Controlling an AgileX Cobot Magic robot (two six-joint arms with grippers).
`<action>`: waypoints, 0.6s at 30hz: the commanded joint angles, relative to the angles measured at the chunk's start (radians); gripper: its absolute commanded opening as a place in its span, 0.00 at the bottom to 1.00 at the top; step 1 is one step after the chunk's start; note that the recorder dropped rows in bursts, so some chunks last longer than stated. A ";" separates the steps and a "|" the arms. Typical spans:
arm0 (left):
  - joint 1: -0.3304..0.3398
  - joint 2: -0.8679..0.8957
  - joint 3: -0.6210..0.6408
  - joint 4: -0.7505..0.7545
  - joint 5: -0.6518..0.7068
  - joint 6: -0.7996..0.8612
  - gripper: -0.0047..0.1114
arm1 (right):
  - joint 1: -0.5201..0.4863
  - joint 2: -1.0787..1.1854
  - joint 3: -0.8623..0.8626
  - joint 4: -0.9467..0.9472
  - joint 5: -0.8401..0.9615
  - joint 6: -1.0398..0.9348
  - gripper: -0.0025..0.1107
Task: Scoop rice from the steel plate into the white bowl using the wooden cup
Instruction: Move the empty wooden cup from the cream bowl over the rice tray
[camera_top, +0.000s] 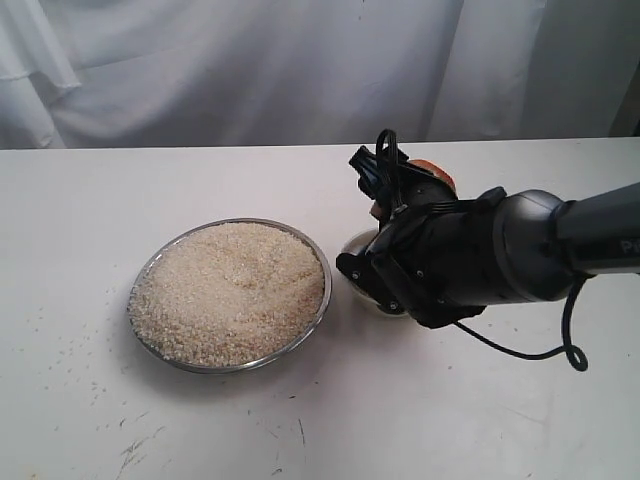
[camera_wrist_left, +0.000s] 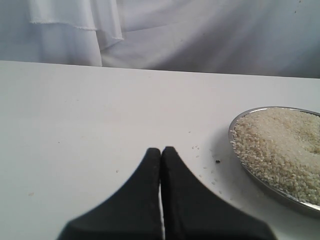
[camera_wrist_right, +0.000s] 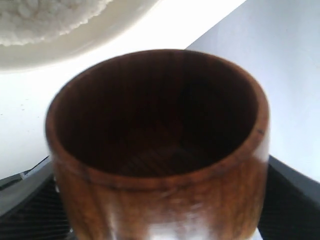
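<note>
- Rice (camera_top: 230, 290) heaps your steel plate (camera_top: 328, 285), left of centre in the exterior view; most of the scooping looks still to do.
- White bowl (camera_wrist_right: 100, 40), upper left in the right wrist view, already holds some grains.
- Wooden cup (camera_wrist_right: 160, 115) is empty, clasped in the wide jaws of your right gripper (camera_wrist_right: 160, 220).
- Left gripper (camera_wrist_left: 161, 155): fingers pressed together, holding nothing.

The rice (camera_top: 228, 290) lay in the steel plate (camera_top: 326, 290) on the table (camera_top: 80, 200); the white bowl (camera_top: 357, 245) stood just right of it; the wooden cup (camera_wrist_right: 160, 150) sat between the right gripper (camera_wrist_right: 160, 217) fingers, near that bowl.
</note>
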 joint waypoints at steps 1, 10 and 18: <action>0.002 -0.004 0.005 -0.001 -0.007 -0.001 0.04 | 0.009 -0.006 -0.006 -0.022 0.036 0.051 0.02; 0.002 -0.004 0.005 -0.001 -0.007 -0.001 0.04 | 0.009 -0.109 -0.007 0.134 -0.020 0.303 0.02; 0.002 -0.004 0.005 -0.001 -0.007 -0.001 0.04 | -0.022 -0.173 -0.007 0.311 -0.060 0.502 0.02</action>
